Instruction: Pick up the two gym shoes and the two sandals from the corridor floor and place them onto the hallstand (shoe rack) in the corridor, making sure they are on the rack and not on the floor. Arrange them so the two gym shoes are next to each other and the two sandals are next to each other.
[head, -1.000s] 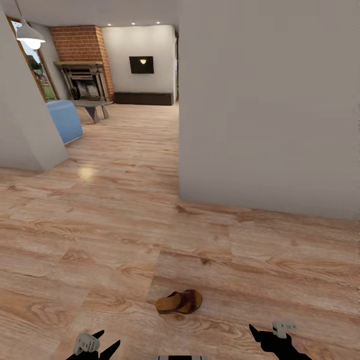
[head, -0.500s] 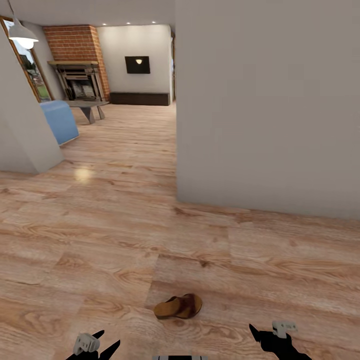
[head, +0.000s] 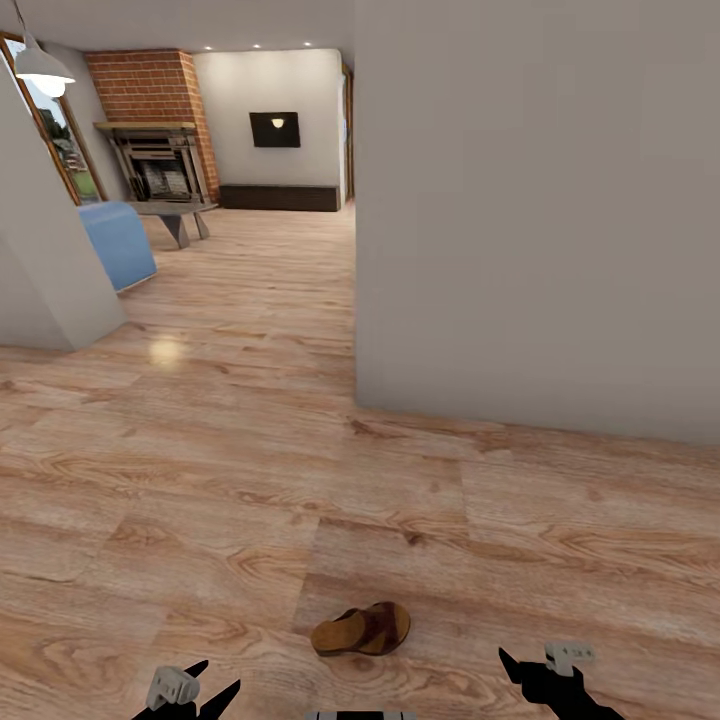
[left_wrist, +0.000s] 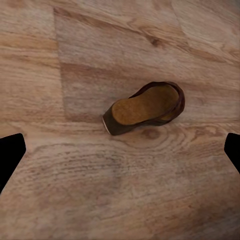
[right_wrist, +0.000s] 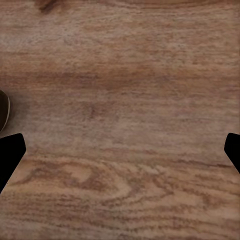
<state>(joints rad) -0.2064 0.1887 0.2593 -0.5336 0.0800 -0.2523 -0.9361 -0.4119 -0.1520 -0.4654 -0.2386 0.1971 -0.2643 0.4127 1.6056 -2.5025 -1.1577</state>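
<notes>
Camera shifted slightly, brown leather sandal (head: 361, 629) unmoved, grainy wood-plank floor (head: 200, 480)

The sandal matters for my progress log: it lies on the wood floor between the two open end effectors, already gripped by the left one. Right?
Not gripped. The sandal lies free on the corridor floor, apart from the open left end effector, as the left wrist view shows. The right end effector is open too.
</notes>
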